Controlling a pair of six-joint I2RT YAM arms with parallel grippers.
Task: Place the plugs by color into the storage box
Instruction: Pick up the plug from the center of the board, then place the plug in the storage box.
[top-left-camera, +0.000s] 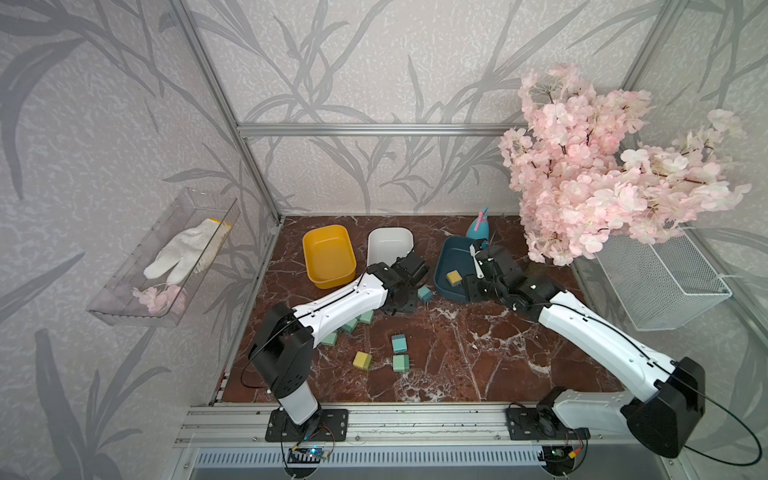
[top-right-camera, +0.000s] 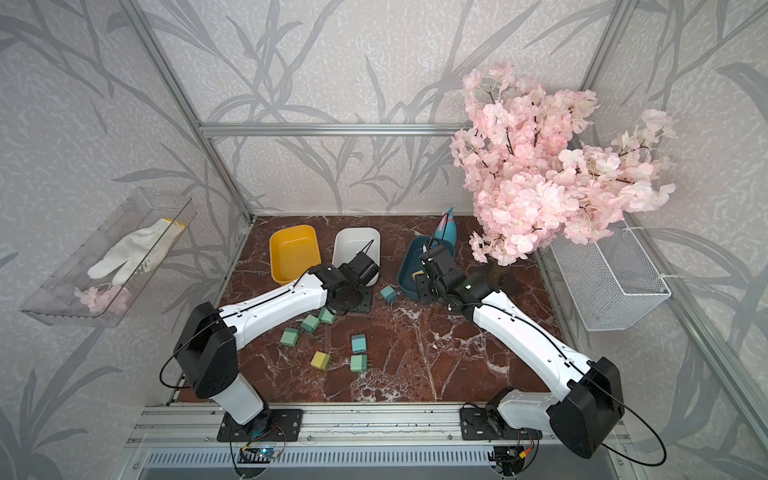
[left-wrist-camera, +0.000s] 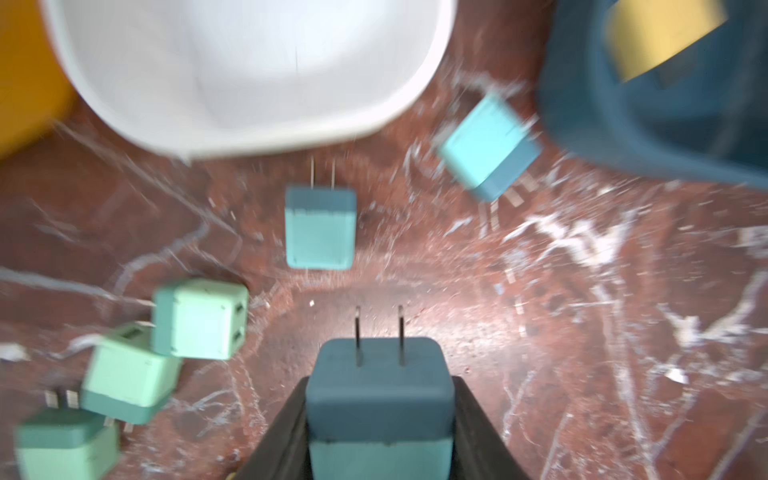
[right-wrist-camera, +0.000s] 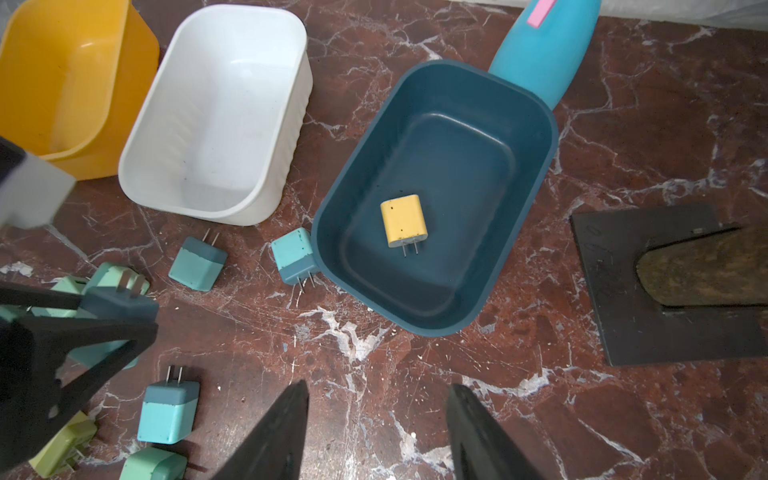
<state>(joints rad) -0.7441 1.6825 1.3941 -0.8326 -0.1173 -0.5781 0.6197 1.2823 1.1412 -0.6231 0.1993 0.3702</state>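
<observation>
My left gripper (left-wrist-camera: 379, 415) is shut on a light blue plug (left-wrist-camera: 379, 399), prongs pointing away, well above the table near the white box (top-left-camera: 388, 245). Two more light blue plugs lie ahead of it: one (left-wrist-camera: 320, 226) flat, one (top-left-camera: 424, 293) against the dark blue box (right-wrist-camera: 449, 166). That box holds a yellow plug (right-wrist-camera: 404, 222). My right gripper (right-wrist-camera: 379, 385) hangs open and empty over bare table in front of it. A yellow plug (top-left-camera: 362, 360), a blue plug (top-left-camera: 399, 343) and sage green plugs (top-left-camera: 401, 363) (top-left-camera: 365, 318) (top-left-camera: 328, 340) lie loose. The yellow box (top-left-camera: 332, 282) is empty.
A pink blossom tree (top-left-camera: 590, 166) stands on a black base plate (right-wrist-camera: 665, 291) right of the dark blue box. A blue spray bottle (top-left-camera: 478, 226) stands behind that box. A wire basket (top-left-camera: 660, 278) hangs at the right, a clear tray with a glove (top-left-camera: 183, 253) at the left.
</observation>
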